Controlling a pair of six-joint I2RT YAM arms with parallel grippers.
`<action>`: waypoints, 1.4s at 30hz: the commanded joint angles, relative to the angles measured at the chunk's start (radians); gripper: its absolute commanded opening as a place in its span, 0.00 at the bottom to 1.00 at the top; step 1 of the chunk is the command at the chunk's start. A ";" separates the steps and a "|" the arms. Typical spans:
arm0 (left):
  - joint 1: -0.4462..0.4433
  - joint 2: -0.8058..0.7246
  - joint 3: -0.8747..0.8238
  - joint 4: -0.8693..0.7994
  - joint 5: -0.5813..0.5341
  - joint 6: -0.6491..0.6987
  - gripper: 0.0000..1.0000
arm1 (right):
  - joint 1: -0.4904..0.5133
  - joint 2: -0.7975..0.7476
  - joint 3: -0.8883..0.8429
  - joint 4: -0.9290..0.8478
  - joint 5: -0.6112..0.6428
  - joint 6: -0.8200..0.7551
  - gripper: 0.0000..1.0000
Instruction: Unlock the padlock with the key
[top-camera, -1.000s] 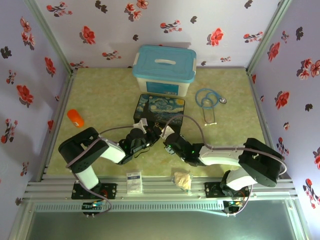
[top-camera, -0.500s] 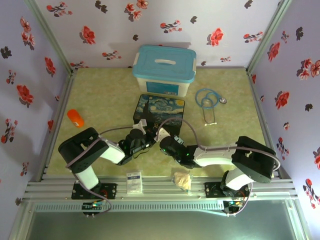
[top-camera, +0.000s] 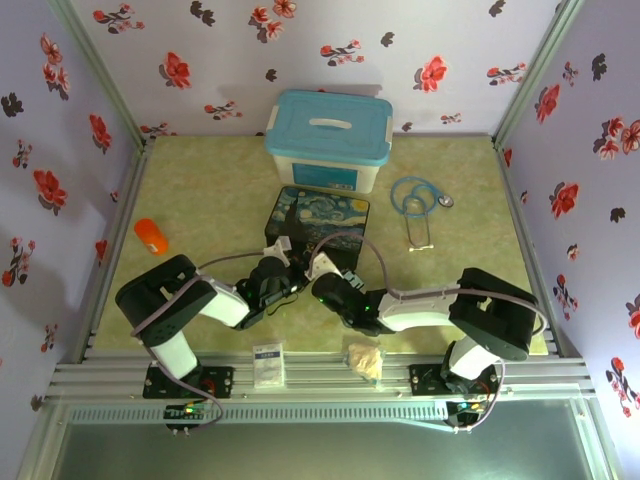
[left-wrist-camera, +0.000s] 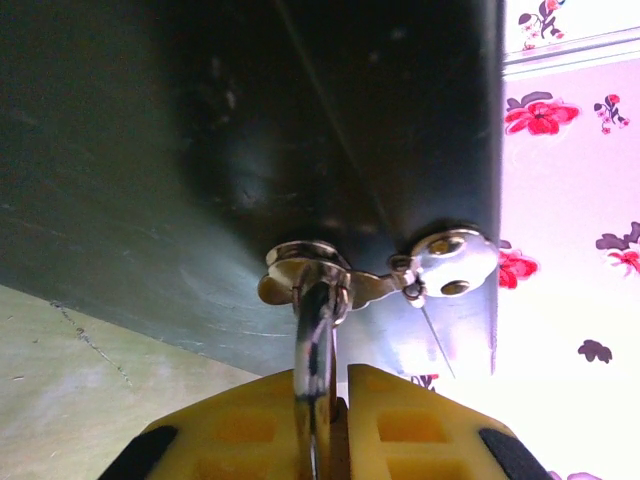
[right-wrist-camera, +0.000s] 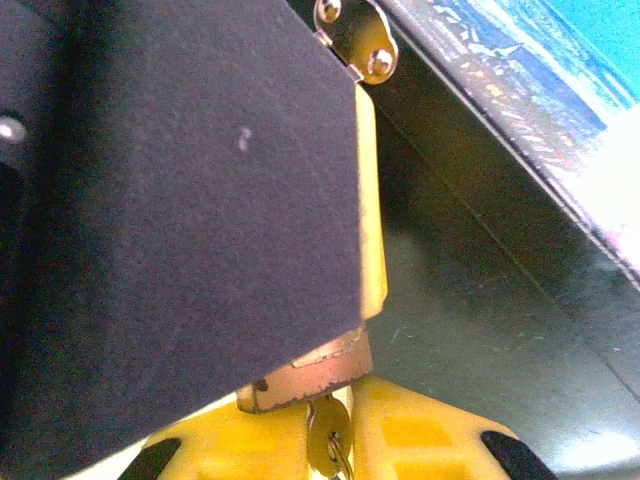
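Flowered wallpaper (top-camera: 230, 60) closes in a pale green table (top-camera: 200, 190), and both arms reach forward to the near wall of the painted box (top-camera: 325, 212).

The left claw (left-wrist-camera: 338, 380) is pinched narrow on the padlock's shackle (left-wrist-camera: 315, 330). The silver bar rises from between its yellow fingers (left-wrist-camera: 420, 410) to the box's hasp (left-wrist-camera: 445, 265) just above them.

The right claw (right-wrist-camera: 330, 410) is shut on the key (right-wrist-camera: 327, 440). The brass body of the padlock (right-wrist-camera: 305, 375) sits directly above its fingertips, touching them, and the key's shaft seems to run up into it. The painted lid lies up and to the right of this claw.

The padlock looks dense and rigid for its size, with smooth metal that could slide against the pads. Hanging from the hasp, it will probably swing or twist under any turning force. The hold on the shackle therefore has to resist that turn, and a grip on the body itself would likely be steadier.

The key is thin, stiff and light. It is best held flat across its head and rotated about its own axis, because a sideways pull could bend it or make it slip out.
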 joint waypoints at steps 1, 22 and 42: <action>-0.017 -0.031 -0.005 0.053 0.046 0.001 0.00 | -0.062 -0.047 -0.038 0.068 -0.085 0.075 0.12; 0.005 -0.068 -0.042 -0.048 0.037 0.044 0.00 | -0.334 -0.151 -0.156 0.173 -0.651 0.257 0.32; 0.069 -0.053 -0.018 -0.298 0.104 0.180 0.02 | -0.335 -0.150 -0.210 0.275 -0.568 0.355 0.46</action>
